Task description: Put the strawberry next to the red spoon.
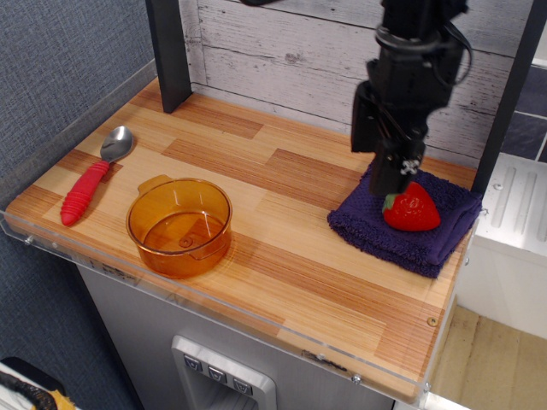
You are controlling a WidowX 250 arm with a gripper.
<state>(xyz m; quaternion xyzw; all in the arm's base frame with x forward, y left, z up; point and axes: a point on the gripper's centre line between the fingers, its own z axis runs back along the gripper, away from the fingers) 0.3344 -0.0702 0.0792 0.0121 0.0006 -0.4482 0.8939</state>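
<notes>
The strawberry (413,207), glossy red with a green cap, lies on a folded dark blue towel (367,229) at the right of the wooden table. The red spoon (88,183), with a silver bowl and a ribbed red handle, lies at the far left near the table's edge. My black gripper (376,169) hangs over the towel's back left part, just left of the strawberry and close above it. Its jaws look open and hold nothing. One fingertip (386,186) partly hides the strawberry's cap.
An orange see-through bowl (179,224) stands at the front left, between spoon and towel. A dark post (167,53) stands at the back left, a plank wall (291,51) runs behind, and another dark post (506,102) stands at the right.
</notes>
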